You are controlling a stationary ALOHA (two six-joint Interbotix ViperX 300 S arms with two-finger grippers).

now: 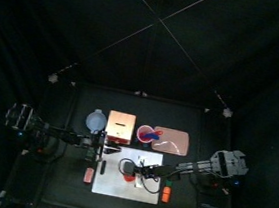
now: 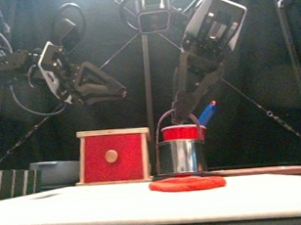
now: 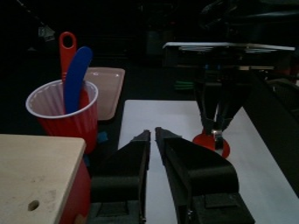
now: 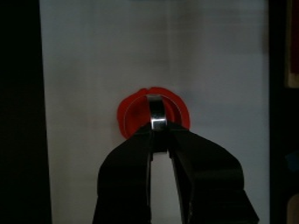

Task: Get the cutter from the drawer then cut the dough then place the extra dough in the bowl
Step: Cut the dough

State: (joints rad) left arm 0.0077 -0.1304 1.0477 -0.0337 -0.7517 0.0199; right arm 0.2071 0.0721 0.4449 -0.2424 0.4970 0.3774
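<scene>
A flat red dough disc lies on the white cutting board. The round metal cutter stands upright on it. My right gripper comes down from above and is shut on the cutter's wire handle; the right wrist view shows the cutter's handle between the jaws over the dough. My left gripper hovers half open and empty between the wooden box and the board. The box's red drawer front looks pushed in.
A red cup with a blue and a red toy knife stands just left of the pink tray behind the board. The blue-grey bowl sits left of the wooden box. A small orange toy lies at the board's front right.
</scene>
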